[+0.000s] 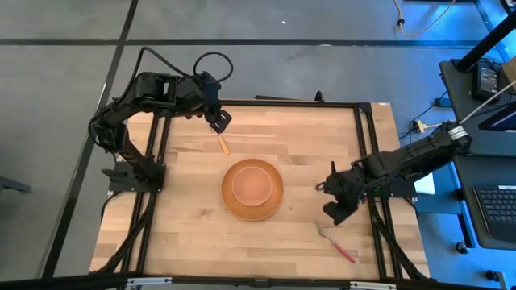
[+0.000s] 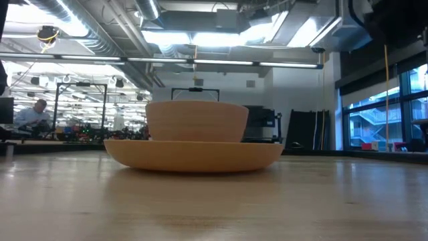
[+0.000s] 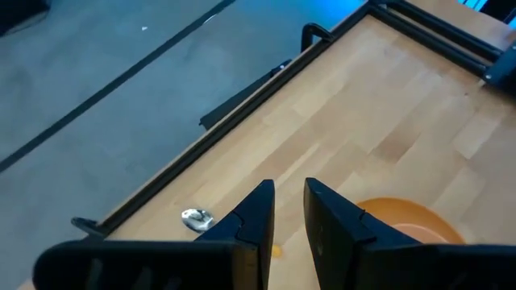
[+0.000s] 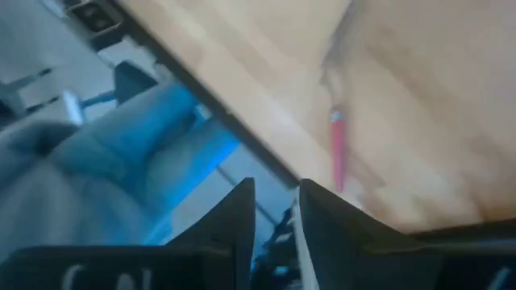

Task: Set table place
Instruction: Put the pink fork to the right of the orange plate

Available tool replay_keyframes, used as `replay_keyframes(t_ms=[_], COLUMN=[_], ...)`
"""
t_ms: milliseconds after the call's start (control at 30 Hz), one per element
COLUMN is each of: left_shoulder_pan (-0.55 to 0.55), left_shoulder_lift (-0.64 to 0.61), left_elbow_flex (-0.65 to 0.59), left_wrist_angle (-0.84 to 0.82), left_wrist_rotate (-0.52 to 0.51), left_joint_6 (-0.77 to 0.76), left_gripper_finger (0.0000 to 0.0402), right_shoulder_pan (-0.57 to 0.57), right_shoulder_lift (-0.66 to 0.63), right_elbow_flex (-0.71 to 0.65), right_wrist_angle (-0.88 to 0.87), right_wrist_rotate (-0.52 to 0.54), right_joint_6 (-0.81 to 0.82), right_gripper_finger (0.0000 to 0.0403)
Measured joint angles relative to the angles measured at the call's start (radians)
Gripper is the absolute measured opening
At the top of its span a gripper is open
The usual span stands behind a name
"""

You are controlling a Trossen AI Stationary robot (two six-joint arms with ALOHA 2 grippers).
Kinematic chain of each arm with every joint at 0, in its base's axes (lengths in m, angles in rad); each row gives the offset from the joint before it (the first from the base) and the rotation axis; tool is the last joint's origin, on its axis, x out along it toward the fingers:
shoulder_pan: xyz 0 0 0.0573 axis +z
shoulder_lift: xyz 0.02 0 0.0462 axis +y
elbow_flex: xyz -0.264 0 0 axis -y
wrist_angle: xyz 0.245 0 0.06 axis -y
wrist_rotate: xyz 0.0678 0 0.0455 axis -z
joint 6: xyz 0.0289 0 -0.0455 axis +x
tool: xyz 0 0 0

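Note:
The pale-orange bowl [image 1: 252, 184] stands in the wide orange plate [image 1: 230, 205] at the middle of the table [image 1: 185, 225]; both show in the low view, the bowl [image 2: 196, 120] and the plate [image 2: 194, 155]. The spoon lies on the table near the far edge, its wooden handle [image 1: 223, 146] pointing toward the plate and its metal end [image 3: 196, 217] beside my left fingers. My left gripper [image 1: 219, 121] is part open and empty, over the spoon's metal end. The red-handled fork [image 1: 339, 245] lies at the near right. My right gripper [image 1: 334, 213] is part open and empty, just beyond the fork [image 4: 337, 153].
The black frame rail [image 3: 242, 105] runs along the table's far edge, close to my left gripper. Bare planks lie to the left and right of the plate. A person [image 2: 32, 114] sits far off in the room behind the table.

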State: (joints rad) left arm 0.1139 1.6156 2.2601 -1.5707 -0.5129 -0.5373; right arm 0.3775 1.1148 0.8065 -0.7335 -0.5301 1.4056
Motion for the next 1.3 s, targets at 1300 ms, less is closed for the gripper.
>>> replay_keyframes(t_ms=[1300], left_shoulder_pan=[-0.012], left_shoulder_lift=[0.004], left_elbow_flex=[0.000], left_wrist_angle=[0.011], left_wrist_rotate=[0.000], left_joint_6=[0.052], left_gripper_finger=[0.0063], right_shoulder_pan=[0.408], right_shoulder_lift=[0.004], right_elbow_flex=[-0.336], right_wrist_angle=[0.501], right_wrist_rotate=[0.270], right_joint_6=[0.647], right_gripper_finger=[0.0101])
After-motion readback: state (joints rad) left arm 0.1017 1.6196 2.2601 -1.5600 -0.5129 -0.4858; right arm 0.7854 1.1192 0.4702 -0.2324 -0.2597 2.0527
